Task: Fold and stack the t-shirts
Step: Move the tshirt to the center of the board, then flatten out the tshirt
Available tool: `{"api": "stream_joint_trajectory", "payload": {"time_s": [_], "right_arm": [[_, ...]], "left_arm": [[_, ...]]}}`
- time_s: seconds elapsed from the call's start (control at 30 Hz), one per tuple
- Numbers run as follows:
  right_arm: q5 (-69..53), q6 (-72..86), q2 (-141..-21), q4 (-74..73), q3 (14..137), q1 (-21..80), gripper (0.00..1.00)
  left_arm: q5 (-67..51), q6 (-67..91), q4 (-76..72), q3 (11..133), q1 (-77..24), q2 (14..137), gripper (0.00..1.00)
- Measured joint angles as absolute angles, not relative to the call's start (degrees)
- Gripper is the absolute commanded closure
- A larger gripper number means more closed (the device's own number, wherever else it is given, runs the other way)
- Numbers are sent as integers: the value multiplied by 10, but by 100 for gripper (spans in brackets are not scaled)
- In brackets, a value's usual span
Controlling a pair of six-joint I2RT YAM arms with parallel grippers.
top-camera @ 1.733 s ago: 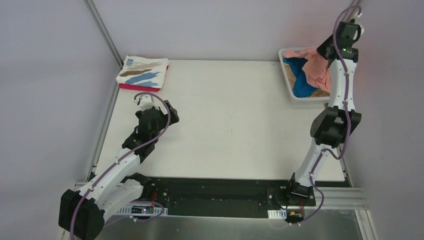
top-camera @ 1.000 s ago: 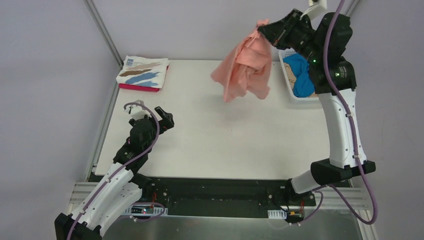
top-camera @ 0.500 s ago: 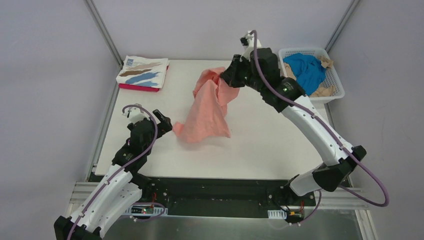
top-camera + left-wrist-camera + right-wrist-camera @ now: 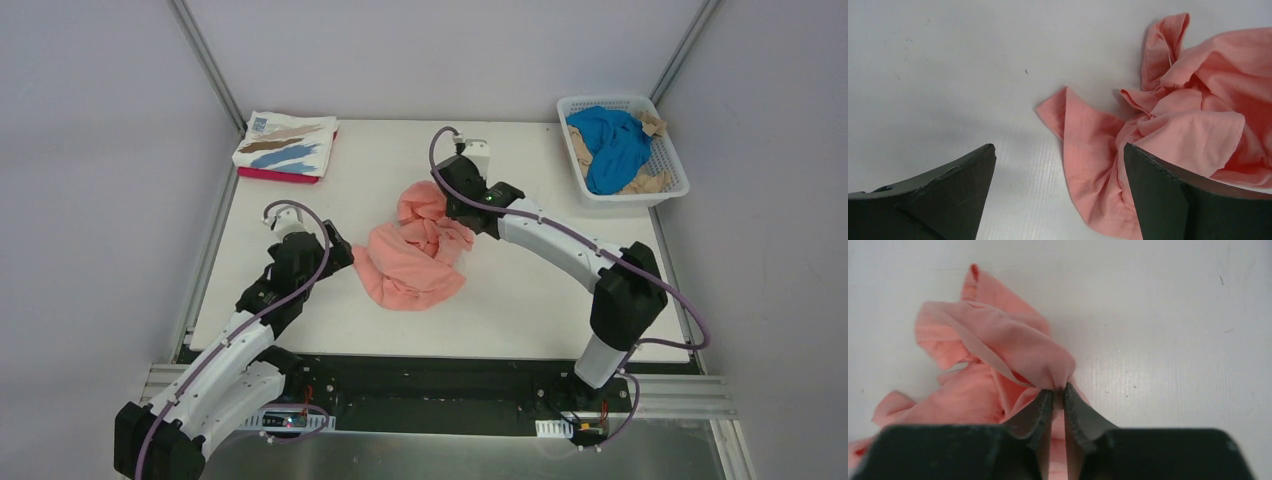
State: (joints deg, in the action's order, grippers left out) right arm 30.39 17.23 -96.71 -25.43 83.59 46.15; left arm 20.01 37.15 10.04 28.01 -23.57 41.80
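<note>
The salmon-pink t-shirt (image 4: 415, 255) lies crumpled in the middle of the table. My right gripper (image 4: 447, 196) is shut on a bunched fold of it at its far edge; the right wrist view shows the cloth (image 4: 1013, 347) pinched between the fingertips (image 4: 1075, 407). My left gripper (image 4: 338, 258) is open and empty just left of the shirt; a corner of the shirt (image 4: 1083, 135) lies on the table beyond its spread fingers (image 4: 1168, 185). The brushstroke white shirt (image 4: 286, 143) lies folded on the magenta one (image 4: 275, 175) at the back left. The blue shirt (image 4: 612, 145) and tan one (image 4: 652, 182) lie in the basket.
The white lattice basket (image 4: 676, 150) stands at the back right corner. The table's (image 4: 540, 290) left edge runs beside a metal rail (image 4: 205, 255). The right arm's elbow (image 4: 625, 295) hangs over the right front of the table.
My right gripper carried the pink shirt from the basket across to the table's middle and lowered it into a heap. My left gripper edged toward the shirt's left corner.
</note>
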Motion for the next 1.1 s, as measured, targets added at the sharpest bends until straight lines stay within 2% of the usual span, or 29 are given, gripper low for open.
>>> {"api": "stream_joint_trajectory", "payload": {"time_s": [0.07,0.2,0.33,0.5,0.63,0.73,0.87,0.97,1.03,1.1], "right_arm": [[322,188,-981,-269,830,451,44],[339,207,-981,-289,825,428,3],[364,209,-936,-288,781,416,1],[350,213,-798,-268,670,391,1],[244,217,-689,-214,580,307,1],[174,223,-670,-187,546,255,1],[94,216,-670,-150,505,240,1],[31,200,-677,-119,475,240,1],[-2,189,-689,-99,464,240,1],[-32,176,-708,-79,460,240,1]], "left_arm": [[185,371,101,285,-236,433,1],[138,371,101,299,-236,460,1],[70,383,102,322,-243,491,1],[46,397,103,368,-325,540,1],[53,406,113,430,-374,606,1],[87,415,148,496,-379,668,1],[143,422,198,591,-379,757,2],[184,432,244,650,-379,823,16],[202,435,275,678,-379,863,29],[214,439,296,690,-379,891,49]]}}
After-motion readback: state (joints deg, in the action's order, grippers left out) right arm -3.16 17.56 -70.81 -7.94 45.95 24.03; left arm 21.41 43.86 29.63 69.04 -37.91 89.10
